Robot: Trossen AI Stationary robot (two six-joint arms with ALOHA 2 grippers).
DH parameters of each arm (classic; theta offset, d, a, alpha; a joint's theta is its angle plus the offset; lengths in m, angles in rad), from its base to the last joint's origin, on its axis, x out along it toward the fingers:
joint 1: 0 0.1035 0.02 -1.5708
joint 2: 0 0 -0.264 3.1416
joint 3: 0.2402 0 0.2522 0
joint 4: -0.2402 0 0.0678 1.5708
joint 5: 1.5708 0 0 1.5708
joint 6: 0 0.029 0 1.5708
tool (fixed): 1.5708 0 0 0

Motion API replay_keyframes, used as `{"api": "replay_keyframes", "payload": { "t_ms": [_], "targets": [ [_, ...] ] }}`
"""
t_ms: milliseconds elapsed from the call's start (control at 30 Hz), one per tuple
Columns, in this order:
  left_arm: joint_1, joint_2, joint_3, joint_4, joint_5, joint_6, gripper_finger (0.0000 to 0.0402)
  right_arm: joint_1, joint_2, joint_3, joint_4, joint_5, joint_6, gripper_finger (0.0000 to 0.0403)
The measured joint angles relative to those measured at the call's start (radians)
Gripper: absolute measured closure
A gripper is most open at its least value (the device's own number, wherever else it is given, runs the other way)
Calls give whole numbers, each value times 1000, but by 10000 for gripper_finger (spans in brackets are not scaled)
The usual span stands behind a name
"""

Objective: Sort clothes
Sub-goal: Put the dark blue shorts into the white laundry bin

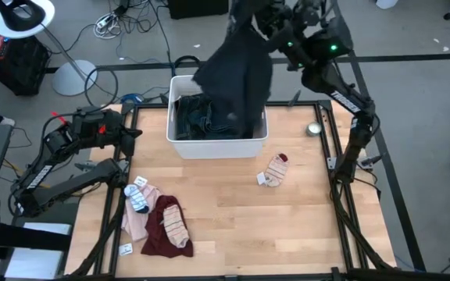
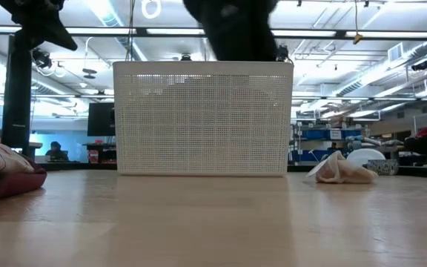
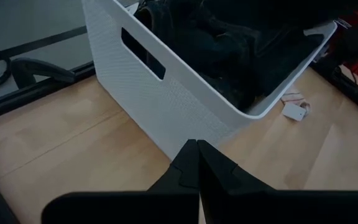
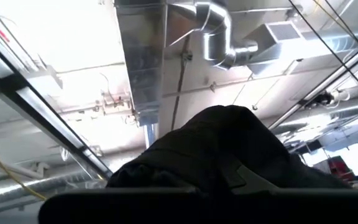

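Above the white bin (image 1: pixel 180 143), the right end effector (image 1: pixel 250 17) is clamped shut on a large dark garment (image 1: pixel 237 82) that hangs down into and over the bin's far side. If released off-centre, the cloth could drape over the rim or slide onto the tabletop (image 1: pixel 303 226). The left end effector (image 3: pixel 197 163), fingers closed and empty, waits near the bin's left wall. A maroon and pink pile (image 1: pixel 156 222) and a striped sock (image 1: pixel 274 170) lie unsorted.
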Motion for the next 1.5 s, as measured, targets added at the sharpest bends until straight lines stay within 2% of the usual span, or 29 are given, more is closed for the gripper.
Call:
{"api": "replay_keyframes", "payload": {
  "t_ms": [167,233,400,567,633,700,800,1000,1067,1300,1500],
  "targets": [
    [0,0,0,-24,0,22,401,5,35,15,-6,-3,-6,403],
    [0,0,0,-39,0,25,401,8,35,16,-92,-5,-32,403],
    [0,0,0,-83,0,39,401,13,32,16,-462,79,-81,403],
    [0,0,0,-99,0,49,401,25,27,16,-829,269,-79,403],
    [0,0,0,-99,0,49,400,33,32,16,-964,305,-56,403],
    [0,0,0,-100,0,49,401,49,47,7,-1059,297,-19,403],
    [0,0,0,-100,0,49,401,78,76,-10,-1155,224,18,403],
    [0,0,0,-96,0,44,401,119,209,-49,-1172,85,112,403],
    [0,0,0,-97,0,41,401,116,265,-52,-1188,80,154,403],
    [0,0,0,-101,0,18,401,56,451,-52,-1204,85,234,403],
    [0,-1,0,-143,0,15,400,-6,595,-44,-1254,-7,266,402]
  ]
}}
